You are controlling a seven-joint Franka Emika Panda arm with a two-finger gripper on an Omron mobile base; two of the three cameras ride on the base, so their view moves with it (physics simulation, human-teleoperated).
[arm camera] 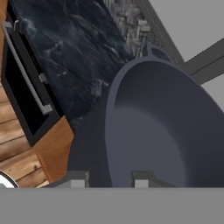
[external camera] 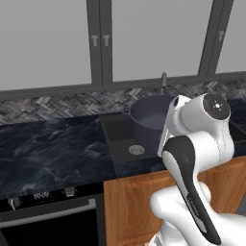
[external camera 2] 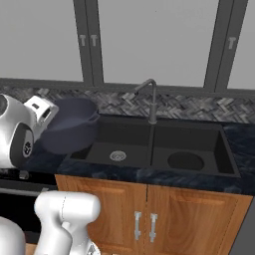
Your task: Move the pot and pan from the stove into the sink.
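The deep dark blue-grey pot [external camera: 148, 115] [external camera 2: 72, 132] [arm camera: 153, 131] hangs tilted in the air over the left edge of the black sink [external camera: 120, 137] [external camera 2: 149, 172]. My gripper [arm camera: 109, 183] is shut on the pot's near rim, one fingertip [arm camera: 76, 181] outside the wall and the other inside. The white hand [external camera: 175, 115] [external camera 2: 42, 112] sits against the pot's side. A dark flat round shape [external camera 2: 185, 161] lies in the right basin; it may be the pan, but I can make out no handle. The stove is out of view.
The grey faucet [external camera 2: 149, 99] [external camera: 164, 81] rises behind the divider between the basins. A silver drain [external camera 2: 118, 156] [external camera: 136, 149] marks the left basin floor. Dark marble counter [external camera: 53, 149] runs left, above a black oven [external camera: 48, 221] [arm camera: 26, 105]. Wooden cabinet doors [external camera 2: 149, 219] stand below the sink.
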